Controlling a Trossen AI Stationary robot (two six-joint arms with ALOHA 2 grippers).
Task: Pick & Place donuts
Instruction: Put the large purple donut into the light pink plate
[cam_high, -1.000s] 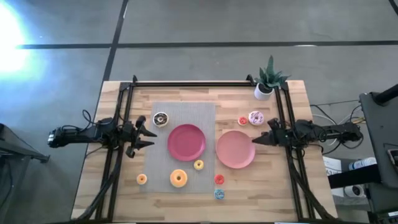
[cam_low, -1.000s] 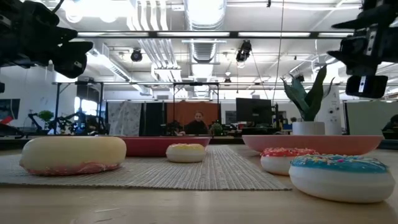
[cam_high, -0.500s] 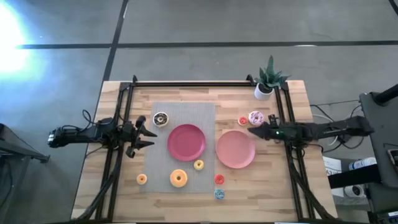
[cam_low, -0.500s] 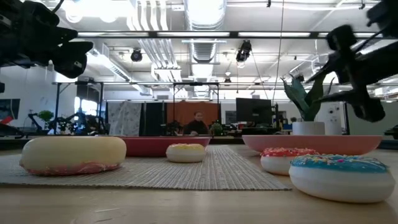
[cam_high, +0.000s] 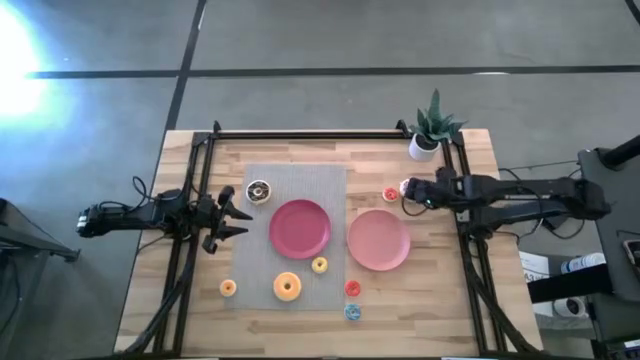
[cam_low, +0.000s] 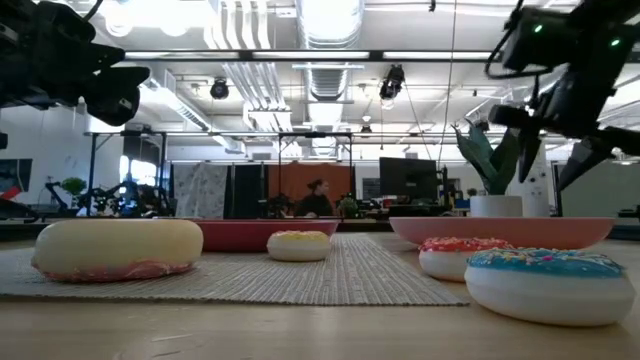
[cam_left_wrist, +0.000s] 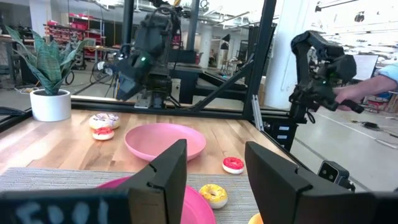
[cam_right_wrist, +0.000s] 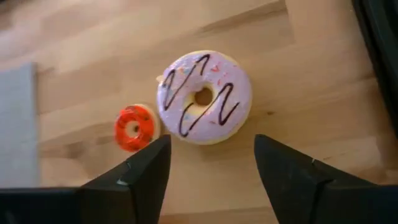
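My right gripper (cam_high: 412, 191) hovers open over the pink-white donut (cam_right_wrist: 204, 96), which lies flat on the wood beside a tiny red donut (cam_right_wrist: 134, 127). The fingers point down and stand clear above it. My left gripper (cam_high: 240, 213) waits open at the mat's left edge, near the chocolate donut (cam_high: 258, 192). On the near part of the table lie an orange-pink donut (cam_high: 287, 287) and tiny yellow (cam_high: 319, 265), orange (cam_high: 228, 288), red (cam_high: 352, 288) and blue (cam_high: 352, 311) donuts.
A red plate (cam_high: 299, 228) sits on the grey mat (cam_high: 295, 180), and a pink plate (cam_high: 378, 240) lies on the wood near the right gripper. A potted plant (cam_high: 430, 130) stands at the far right corner. Black frame rails run along both sides.
My right gripper has moved from beside the pink plate toward the far edge, stopping over the pink-white donut, and has tipped from level to pointing down. The donuts and plates have stayed where they were.
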